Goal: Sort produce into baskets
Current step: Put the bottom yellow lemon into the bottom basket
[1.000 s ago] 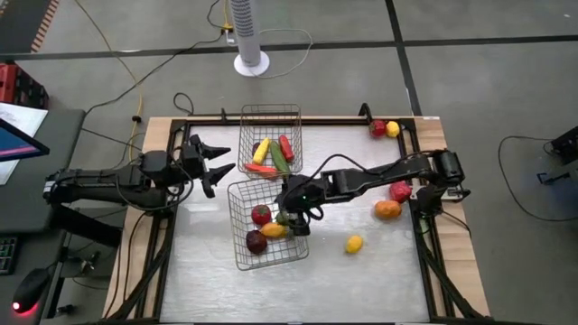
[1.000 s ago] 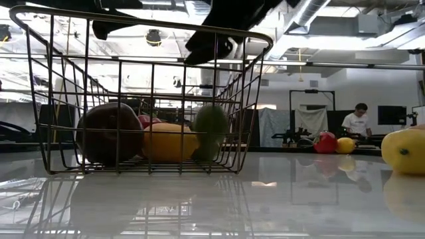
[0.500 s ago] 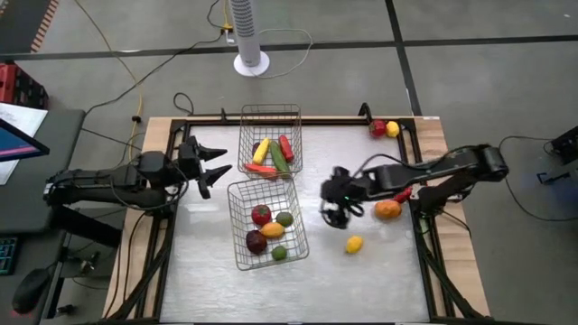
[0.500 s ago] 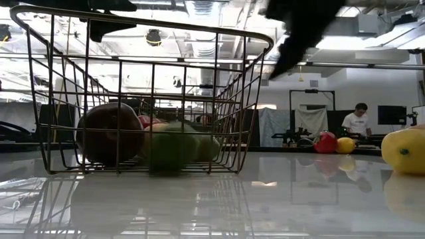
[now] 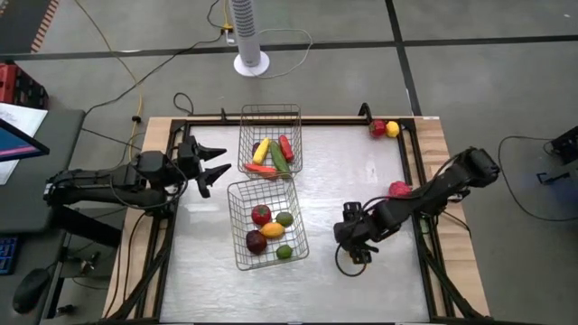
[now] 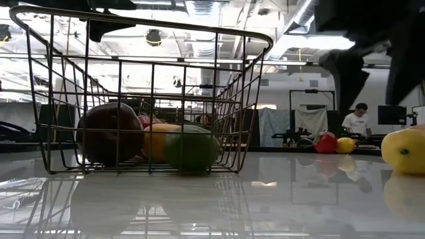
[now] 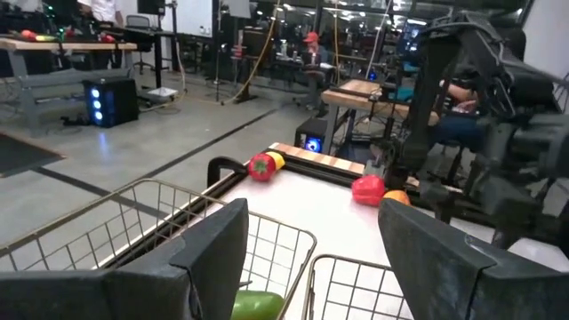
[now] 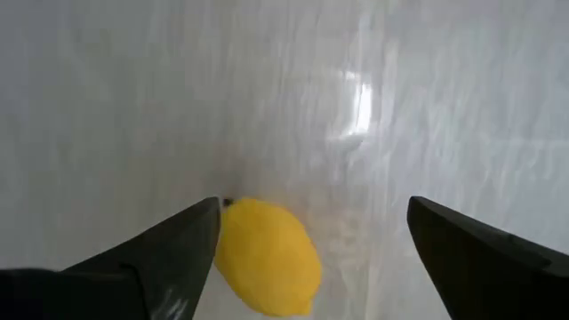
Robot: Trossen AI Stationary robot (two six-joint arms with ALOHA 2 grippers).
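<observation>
Beyond my bench [image 5: 361, 181] I see a white fan stand [image 5: 250, 36], floor cables [image 5: 117, 86], and a person [image 6: 357, 120] standing far back.

baskets [image 5: 269, 135]: silver wire grid
near basket's fruit [image 5: 261, 215]: red, dark purple, orange-yellow, two green
far basket's pieces [image 5: 272, 153]: yellow, red, green, orange-red
lemon [image 8: 267, 256]: yellow
table [image 5: 361, 171]: glossy white, wooden rim
arms [image 5: 424, 194]: black

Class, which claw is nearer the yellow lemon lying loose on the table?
The right claw: it hangs open directly above the lemon. The left claw waits open across the table, beyond both baskets.
</observation>
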